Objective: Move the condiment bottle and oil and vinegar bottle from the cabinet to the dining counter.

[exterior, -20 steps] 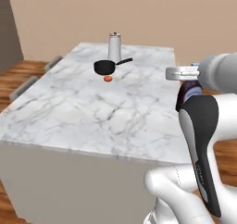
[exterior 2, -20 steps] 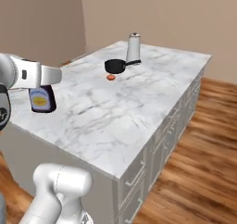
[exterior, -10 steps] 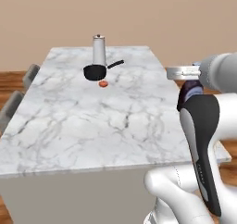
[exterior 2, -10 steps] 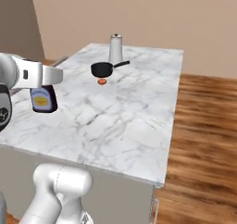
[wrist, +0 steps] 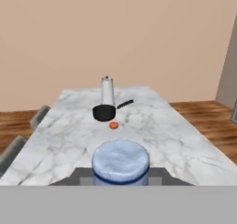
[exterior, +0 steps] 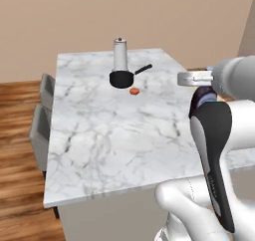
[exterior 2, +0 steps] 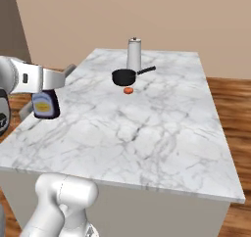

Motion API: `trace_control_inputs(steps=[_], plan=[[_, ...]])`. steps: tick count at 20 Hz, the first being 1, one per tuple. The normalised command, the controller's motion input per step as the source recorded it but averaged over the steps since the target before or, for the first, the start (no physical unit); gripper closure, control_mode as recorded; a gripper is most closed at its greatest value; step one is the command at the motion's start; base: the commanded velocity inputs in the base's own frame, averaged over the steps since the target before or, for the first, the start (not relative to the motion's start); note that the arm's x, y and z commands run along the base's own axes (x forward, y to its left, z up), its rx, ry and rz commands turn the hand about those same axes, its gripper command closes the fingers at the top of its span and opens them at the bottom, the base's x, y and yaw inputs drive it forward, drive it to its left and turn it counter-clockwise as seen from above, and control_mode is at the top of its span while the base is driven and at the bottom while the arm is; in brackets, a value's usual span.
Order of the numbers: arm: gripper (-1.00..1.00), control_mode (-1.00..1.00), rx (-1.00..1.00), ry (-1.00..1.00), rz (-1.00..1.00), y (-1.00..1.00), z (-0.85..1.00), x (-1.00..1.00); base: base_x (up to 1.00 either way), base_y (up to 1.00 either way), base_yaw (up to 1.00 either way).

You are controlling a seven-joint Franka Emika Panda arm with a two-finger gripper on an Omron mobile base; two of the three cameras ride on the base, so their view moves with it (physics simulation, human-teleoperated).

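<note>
gripper (exterior 2: 45,86) jaws are clamped on the condiment bottle (exterior 2: 44,105), which hangs at the left of the right base view above the near left edge of the dining counter (exterior 2: 147,133); its blue cap sits low centre in the hand view. this looks like the carry-and-place step. next calls for lowering it upright onto bare marble, well short of the black pan (exterior 2: 123,77), steel cylinder (exterior 2: 134,54) and small orange thing (exterior 2: 128,90) at upper centre.

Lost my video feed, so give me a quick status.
Gripper shut on condiment bottle, held above dining counter near edge. Pan, steel cylinder, small orange item at far end, not in the way.
</note>
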Motion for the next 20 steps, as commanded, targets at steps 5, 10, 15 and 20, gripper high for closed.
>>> trace_control_inputs(steps=[5,10,15,20], plan=[[1.0,-1.0,-0.03,0.0,-0.24,0.96,-0.03,0.41,0.0,0.0,0.0],[1.0,-1.0,-0.02,0.0,-0.25,0.97,-0.18,0.52,0.0,0.0,0.0],[1.0,-1.0,-0.02,0.01,-0.23,0.98,-0.3,0.62,0.0,0.0,0.0],[1.0,-1.0,0.0,0.0,-0.16,0.34,-0.29,0.68,0.0,0.0,0.0]])
